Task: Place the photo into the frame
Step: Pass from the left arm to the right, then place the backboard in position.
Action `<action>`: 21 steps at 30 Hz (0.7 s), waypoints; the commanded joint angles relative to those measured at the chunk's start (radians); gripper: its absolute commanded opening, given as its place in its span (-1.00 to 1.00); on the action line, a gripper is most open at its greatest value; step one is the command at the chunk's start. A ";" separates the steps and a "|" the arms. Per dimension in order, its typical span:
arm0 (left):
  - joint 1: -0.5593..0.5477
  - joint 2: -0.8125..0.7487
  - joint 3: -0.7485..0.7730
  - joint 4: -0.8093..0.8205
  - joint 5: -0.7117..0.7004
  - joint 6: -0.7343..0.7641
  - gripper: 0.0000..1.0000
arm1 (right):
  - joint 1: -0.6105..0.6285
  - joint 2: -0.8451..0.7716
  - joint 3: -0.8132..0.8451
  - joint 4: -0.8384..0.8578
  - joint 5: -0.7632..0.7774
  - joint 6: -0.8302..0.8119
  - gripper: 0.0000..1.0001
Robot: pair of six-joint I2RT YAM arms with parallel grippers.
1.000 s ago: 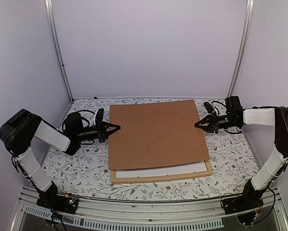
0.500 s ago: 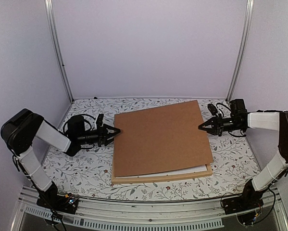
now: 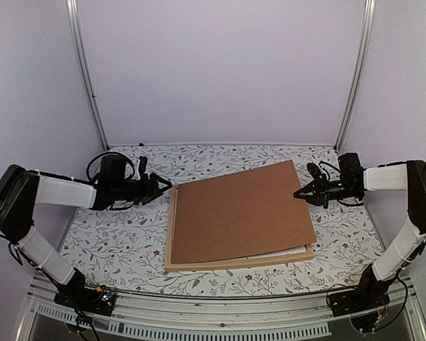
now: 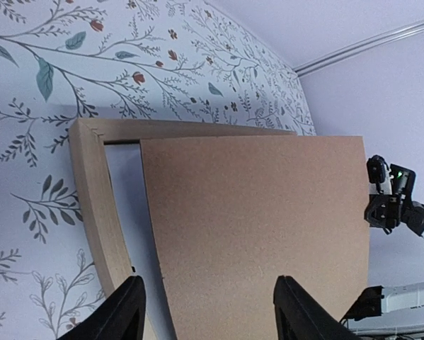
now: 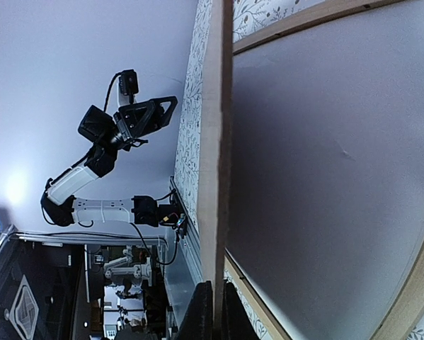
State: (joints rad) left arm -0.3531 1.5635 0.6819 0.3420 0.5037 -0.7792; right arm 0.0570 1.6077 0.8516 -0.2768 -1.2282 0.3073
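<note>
photo [image 3: 277, 253] seems to be the white sheet lying flat inside the frame [image 3: 241, 261], below and ahead of both sets of fingers; i cannot tell for sure that it is the print's back. the brown board [image 3: 241, 209] sits over it, skewed against the frame. right fingers [image 5: 203, 315] are pinched shut on the board's nearest edge, holding that side up off the frame. left fingers [image 4: 127, 312] are spread wide and hold nothing; the board's opposite edge lies straight ahead of them, apart and low. squaring the board over the frame looks like the next move, and the left arm is nearer the free edge.
</note>
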 commanded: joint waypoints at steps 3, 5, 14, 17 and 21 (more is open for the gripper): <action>0.009 -0.027 0.045 -0.195 -0.123 0.130 0.30 | -0.003 0.054 0.044 0.003 0.042 -0.031 -1.00; 0.008 -0.016 0.047 -0.194 -0.120 0.133 0.31 | -0.004 0.073 0.058 -0.004 0.053 -0.037 -1.00; -0.009 0.012 0.045 -0.175 -0.098 0.137 0.31 | -0.003 0.168 0.159 -0.094 0.081 -0.113 -1.00; -0.012 0.021 0.049 -0.175 -0.091 0.137 0.31 | -0.003 0.184 0.174 -0.094 0.100 -0.117 -1.00; -0.022 0.026 0.056 -0.175 -0.090 0.138 0.31 | -0.003 0.202 0.182 -0.094 0.117 -0.113 -1.00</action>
State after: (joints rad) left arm -0.3618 1.5745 0.7136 0.1688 0.4084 -0.6575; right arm 0.0566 1.7920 1.0012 -0.3901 -1.1957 0.2588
